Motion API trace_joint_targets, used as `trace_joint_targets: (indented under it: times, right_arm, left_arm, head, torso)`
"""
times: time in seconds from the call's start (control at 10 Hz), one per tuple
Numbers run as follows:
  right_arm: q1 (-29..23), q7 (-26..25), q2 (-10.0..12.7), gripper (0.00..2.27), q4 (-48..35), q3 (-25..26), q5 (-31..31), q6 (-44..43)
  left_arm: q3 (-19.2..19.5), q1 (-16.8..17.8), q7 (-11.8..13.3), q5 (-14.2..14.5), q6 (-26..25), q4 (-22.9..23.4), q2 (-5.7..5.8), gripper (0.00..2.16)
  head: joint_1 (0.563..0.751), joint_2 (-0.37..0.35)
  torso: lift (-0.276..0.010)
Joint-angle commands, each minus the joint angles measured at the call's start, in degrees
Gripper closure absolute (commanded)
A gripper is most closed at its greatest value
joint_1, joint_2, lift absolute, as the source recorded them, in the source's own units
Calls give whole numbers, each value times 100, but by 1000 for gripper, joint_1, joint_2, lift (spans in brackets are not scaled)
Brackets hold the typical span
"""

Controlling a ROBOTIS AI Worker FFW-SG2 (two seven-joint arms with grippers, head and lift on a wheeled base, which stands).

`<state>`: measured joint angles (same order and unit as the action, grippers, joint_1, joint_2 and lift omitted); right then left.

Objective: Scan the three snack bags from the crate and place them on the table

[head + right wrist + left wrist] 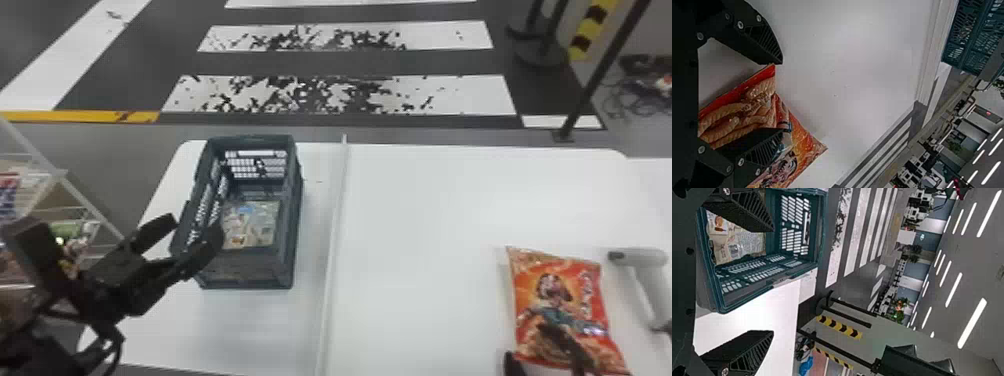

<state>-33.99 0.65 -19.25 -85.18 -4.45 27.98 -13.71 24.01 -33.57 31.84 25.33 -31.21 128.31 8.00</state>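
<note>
The left gripper [182, 240] is at the near left corner of the dark crate [290, 270], its fingers spread with nothing between them. A beige patterned bag [252, 225] lies on the crate's floor. In the left wrist view, the open left gripper [772, 282] has one finger over the crate [822, 235], where the bag [736, 243] shows. An orange-red snack bag [555, 300] lies on the table at the right, with the right gripper [515, 362] at its near edge. In the right wrist view, the right gripper [781, 96] is open, one finger over the snack bag [801, 145].
A grey handheld scanner [642, 270] lies right of the snack bag. A raised white strip [332, 250] divides the white table [425, 225] just right of the crate. Wire shelving [82, 200] with goods stands at the left, beyond the left arm.
</note>
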Motion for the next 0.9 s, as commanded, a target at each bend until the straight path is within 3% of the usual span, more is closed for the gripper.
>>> trace_joint_targets:
  times: [0.0, 0.5, 0.6, 0.8]
  right_arm:
    - [24, -21, 0, 2159, 1, -12, 14, 84]
    - [-424, -311, 0, 2229, -368, 349, -223, -1058]
    - [-679, -171, -9, 2229, -755, 533, -610, -1216]
    - [-1224, 664, 62, 2229, -1880, 1184, -2218, -1234]
  left_arm:
    - [-1, -9, 24, -2, 14, 1, 9, 70]
    - [43, -44, 103, 25, 14, 80, 0, 70]
    - [34, -44, 112, 25, 14, 89, 0, 70]
    - [7, -44, 103, 25, 14, 97, -18, 70]
  head:
    - [695, 63]
    - [695, 67]
    - [695, 68]
    - [695, 57]
  torso:
    - [-36]
    - [-36]
    - [-36]
    - [-36]
